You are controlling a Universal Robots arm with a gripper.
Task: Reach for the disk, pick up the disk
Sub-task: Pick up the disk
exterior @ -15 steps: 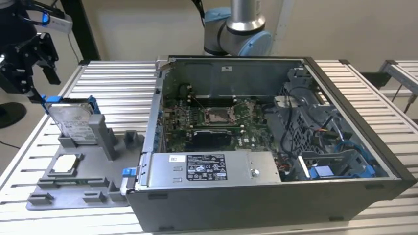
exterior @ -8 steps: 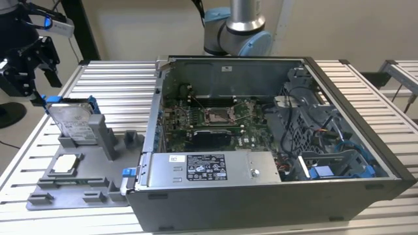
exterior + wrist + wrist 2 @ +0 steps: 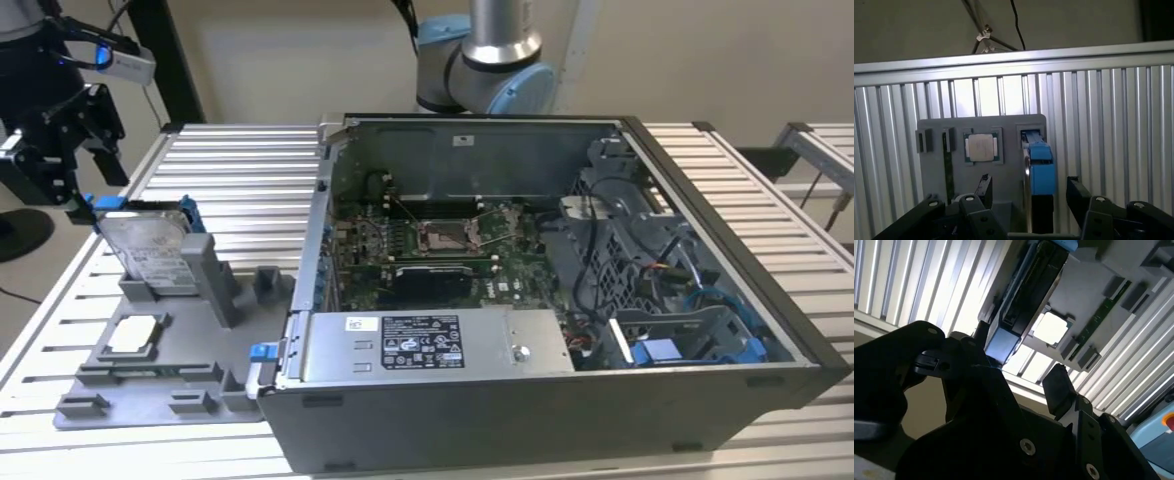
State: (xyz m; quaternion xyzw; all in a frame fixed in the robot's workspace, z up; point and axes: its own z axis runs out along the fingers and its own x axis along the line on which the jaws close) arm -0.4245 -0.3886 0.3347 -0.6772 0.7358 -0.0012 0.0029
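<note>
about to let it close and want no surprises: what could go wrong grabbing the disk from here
1. In the first wrist view the open pincer straddles the disk off-centre; the nearer finger may land first and tip it in its slot.
2. The grip would likely fall on the blue plastic rails, which might slip.
3. A crooked lift could jam the disk and jolt the grey holder, where the chip lies close by.

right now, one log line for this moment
phase: reach | gripper: open, fingers either side of disk, no contact seen | disk: upright in grey holder
</note>
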